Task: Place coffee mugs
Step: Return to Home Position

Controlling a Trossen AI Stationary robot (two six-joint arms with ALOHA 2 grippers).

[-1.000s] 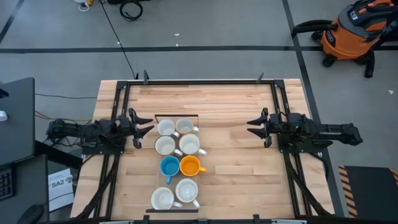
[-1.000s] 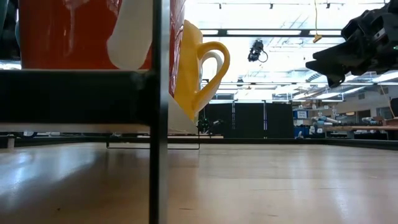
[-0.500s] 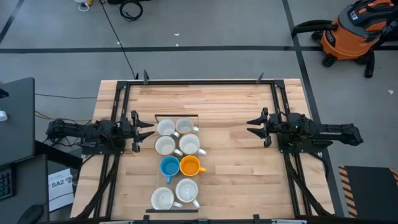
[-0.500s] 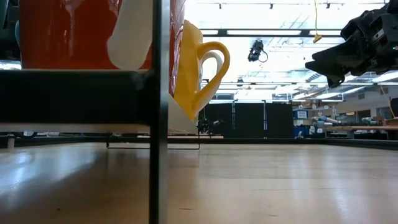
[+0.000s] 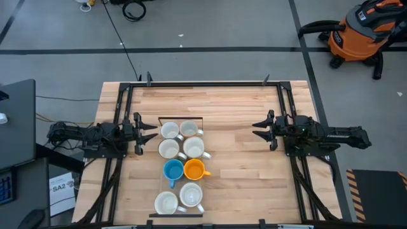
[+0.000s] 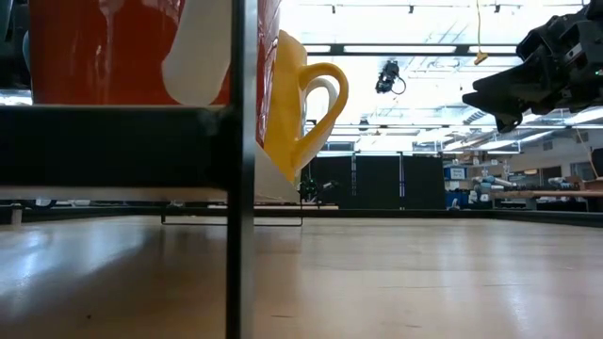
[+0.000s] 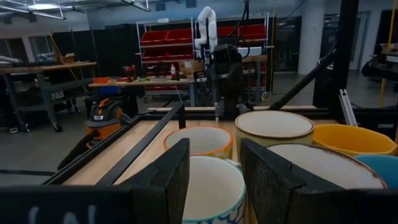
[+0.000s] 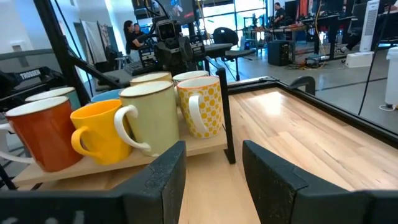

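Eight mugs (image 5: 193,148) by my count, all on the shelf (image 5: 180,119) in the middle of the counter (image 5: 241,102). They stand two abreast in four rows, with the blue mug (image 5: 173,170) and the orange mug (image 5: 194,169) side by side in the third row from the shelf's far end. And there's the change: the left pincer (image 5: 150,131), which a second ago was a touch closer to the shelf's far end, has eased toward the near end. For the last half second it has not budged. It now sits just beside the shelf, level with the far rows, touching no mug. Its jaws are apart with nothing between them, and the wrist view looks straight past them at the rims of the nearest mugs. The right pincer (image 5: 256,130) hasn't moved in all that second. It hangs well apart from the shelf's right side, at about the same level, jaws likewise spread and empty, the row of mugs standing clear ahead of it in its own wrist view. What does that tell us? Nothing is carried and nothing is being reached for, so the placing looks finished. I read that small shift on the left as the last of the pull-back to rest, and if anything remains it is only settling that arm.
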